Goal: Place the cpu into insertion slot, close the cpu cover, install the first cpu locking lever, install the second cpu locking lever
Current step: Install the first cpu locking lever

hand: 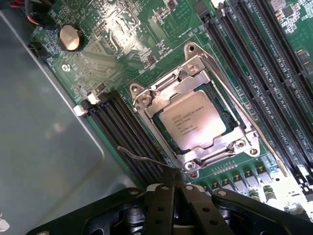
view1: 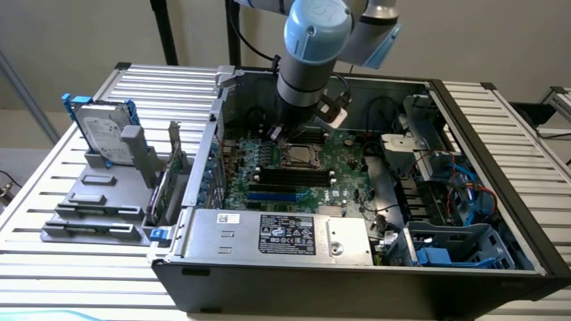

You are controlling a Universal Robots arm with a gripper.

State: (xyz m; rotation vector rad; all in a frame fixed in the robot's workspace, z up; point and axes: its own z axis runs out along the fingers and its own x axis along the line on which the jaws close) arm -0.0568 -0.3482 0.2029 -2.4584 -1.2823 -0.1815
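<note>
Exterior high, oblique; wrist close; insertion slot (hand: 215, 98) shared

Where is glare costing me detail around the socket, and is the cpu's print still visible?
Wrist view: glare washes out the motherboard beside the coin cell and near the ends of the memory slots; the cpu cover glints, yet the cpu is evenly lit, print visible. Exterior view: the case interior sits dimmer than the bright slatted table.
</note>
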